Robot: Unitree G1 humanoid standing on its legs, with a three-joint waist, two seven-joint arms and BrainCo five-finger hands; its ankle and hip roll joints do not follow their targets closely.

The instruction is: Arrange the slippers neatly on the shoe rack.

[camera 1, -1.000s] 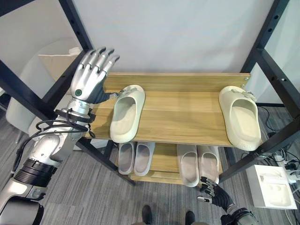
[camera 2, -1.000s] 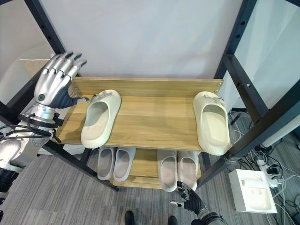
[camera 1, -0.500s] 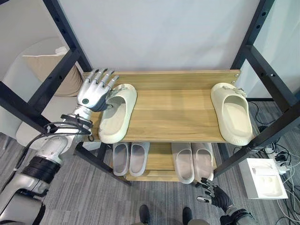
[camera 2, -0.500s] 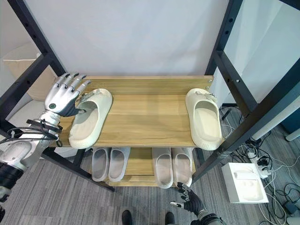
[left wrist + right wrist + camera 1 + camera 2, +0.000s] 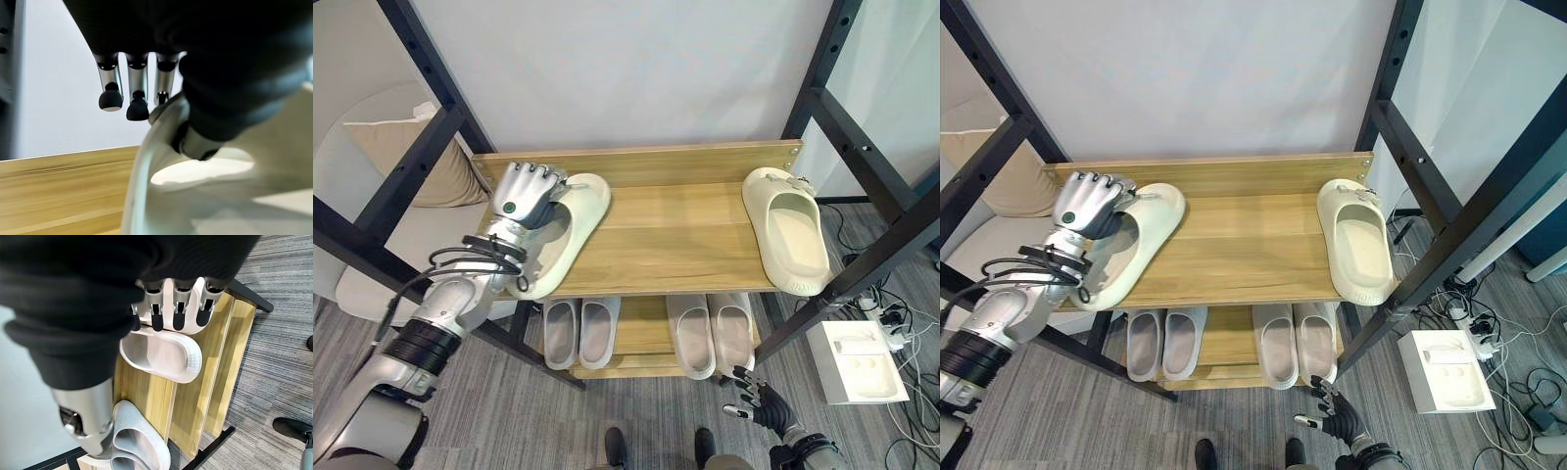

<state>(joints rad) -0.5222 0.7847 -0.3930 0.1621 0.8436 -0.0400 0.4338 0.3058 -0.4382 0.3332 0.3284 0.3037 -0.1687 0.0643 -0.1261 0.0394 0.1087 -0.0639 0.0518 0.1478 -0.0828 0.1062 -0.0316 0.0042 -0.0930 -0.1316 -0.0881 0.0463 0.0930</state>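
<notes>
Two cream slippers are lying on the top shelf (image 5: 675,225) of the wooden shoe rack, and four pale slippers are standing in two pairs on the lower shelf (image 5: 646,343). The left slipper (image 5: 570,223) is lying at an angle near the left end of the top shelf, with its heel hanging a little over the front edge. The right slipper (image 5: 789,225) is lying near the right end, well apart from the first one, and pointing to the back. The left hand (image 5: 527,192) is resting on the toe part of the left slipper; its fingers are curling over the strap and its thumb is reaching inside the opening, so it is gripping the slipper. The right hand (image 5: 756,401) is hanging low above the grey floor (image 5: 509,411) in front of the rack, with relaxed fingers and holding nothing.
</notes>
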